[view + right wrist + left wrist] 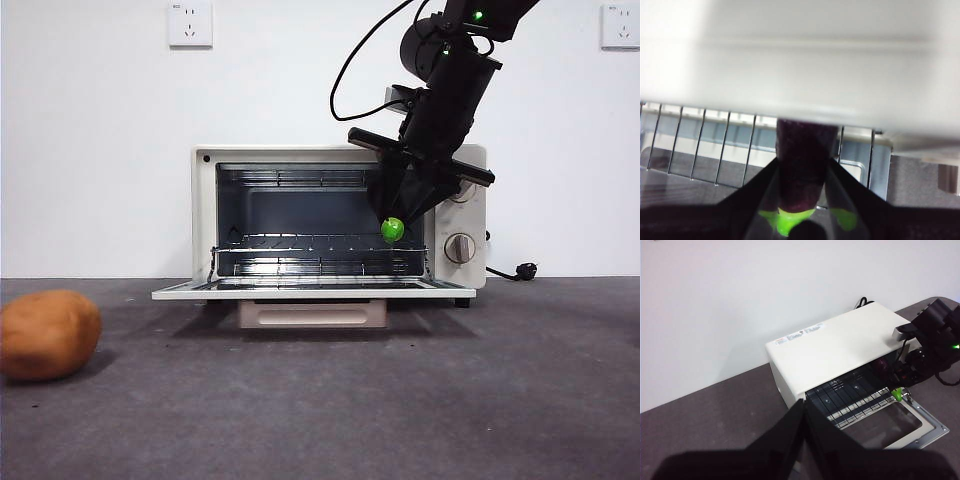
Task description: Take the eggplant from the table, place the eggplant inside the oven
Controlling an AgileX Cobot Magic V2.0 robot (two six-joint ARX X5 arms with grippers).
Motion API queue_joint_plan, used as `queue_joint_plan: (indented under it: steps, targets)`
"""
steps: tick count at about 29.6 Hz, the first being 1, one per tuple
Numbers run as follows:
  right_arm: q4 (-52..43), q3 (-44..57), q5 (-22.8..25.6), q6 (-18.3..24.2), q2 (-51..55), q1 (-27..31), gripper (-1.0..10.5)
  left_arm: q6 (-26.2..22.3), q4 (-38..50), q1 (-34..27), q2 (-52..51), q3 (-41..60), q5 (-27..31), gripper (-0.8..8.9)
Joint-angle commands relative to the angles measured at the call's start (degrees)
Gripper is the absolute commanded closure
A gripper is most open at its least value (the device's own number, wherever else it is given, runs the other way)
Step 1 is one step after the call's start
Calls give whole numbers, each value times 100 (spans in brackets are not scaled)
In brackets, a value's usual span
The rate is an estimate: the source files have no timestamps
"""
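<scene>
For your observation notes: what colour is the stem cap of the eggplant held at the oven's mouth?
Bright lime green; the eggplant cap shows best in the front view.

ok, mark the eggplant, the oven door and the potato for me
eggplant (802, 165): right wrist view, purple body between the right hand's jaws.
oven door (300, 290): front view, front edge of the lowered door.
potato (48, 333): front view, middle of its orange-brown body, on the table.
</scene>
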State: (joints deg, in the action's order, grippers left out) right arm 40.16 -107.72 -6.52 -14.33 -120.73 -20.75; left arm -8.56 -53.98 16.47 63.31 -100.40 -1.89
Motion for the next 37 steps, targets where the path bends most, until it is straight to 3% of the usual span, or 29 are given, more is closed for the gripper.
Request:
queue_joint_plan:
  steps: [1,3,14,17,19,34,37]
  targets:
    - [-37,-11,13,44,-107,-13,863,-61,-2,13,-20,44,-4,819]
    - [9,-11,13,44,-107,-13,783,-61,-2,13,-20,44,-4,819]
    - [24,-11,-7,68,-107,-13,766,-61,-2,13,-20,44,-2,819]
    - [22,-11,-7,107,-107,-13,563,-61,-4,13,-20,44,-2,819]
    - [31,-11,-7,105,-107,-15,496,-61,-2,13,-20,44,-4,819]
    - [146,-11,15,114,-101,-24,495,-63,-44,13,-20,44,-2,819]
    - [190,-13,37,210,-92,-24,431,-63,-44,13,-20,44,-2,819]
